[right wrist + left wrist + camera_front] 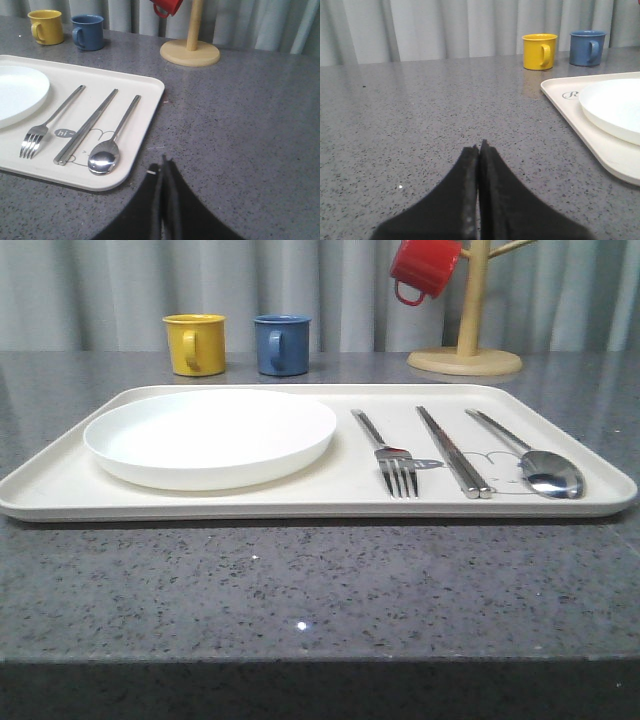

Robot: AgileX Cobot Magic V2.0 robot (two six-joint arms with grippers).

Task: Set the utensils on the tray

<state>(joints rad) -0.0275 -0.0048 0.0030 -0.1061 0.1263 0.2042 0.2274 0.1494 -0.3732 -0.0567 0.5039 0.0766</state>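
The cream tray (60,485) lies across the table. On its right half rest three silver utensils side by side: a fork (388,455), a pair of chopsticks (452,452) and a spoon (530,460). The right wrist view shows the same fork (50,125), chopsticks (86,127) and spoon (114,137) on the tray (145,100). My right gripper (164,161) is shut and empty, over bare table just beside the tray's near right corner. My left gripper (479,148) is shut and empty, over bare table left of the tray (555,92).
A round white plate (210,435) sits on the tray's left half. Behind the tray stand a yellow mug (194,343) and a blue mug (281,344). A wooden mug tree (465,350) at the back right carries a red mug (424,268).
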